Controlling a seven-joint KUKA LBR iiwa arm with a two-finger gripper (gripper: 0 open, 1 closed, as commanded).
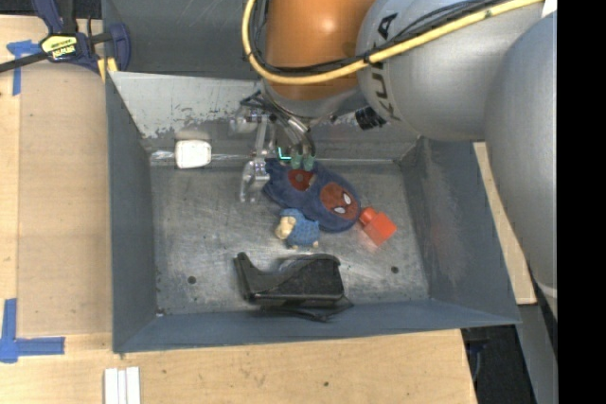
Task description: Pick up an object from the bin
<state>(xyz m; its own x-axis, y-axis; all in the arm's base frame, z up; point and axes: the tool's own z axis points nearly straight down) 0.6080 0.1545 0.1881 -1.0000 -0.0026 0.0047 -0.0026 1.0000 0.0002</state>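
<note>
Hovering my gripper (277, 173) low near the back wall of the bin (133, 232), I see the fingers (253, 181) spread wide with nothing clamped. The blue-and-red soft toy (322, 201) lies just under and to the right of the fingers, its upper-left end between them. An orange-red block (378, 226) touches the toy's far right end. A small tan-and-blue figure (295, 228) is just below the fingers, and a black flat case (289, 281) further below. A white block (193, 153) sits left of the fingers, apart.
</note>
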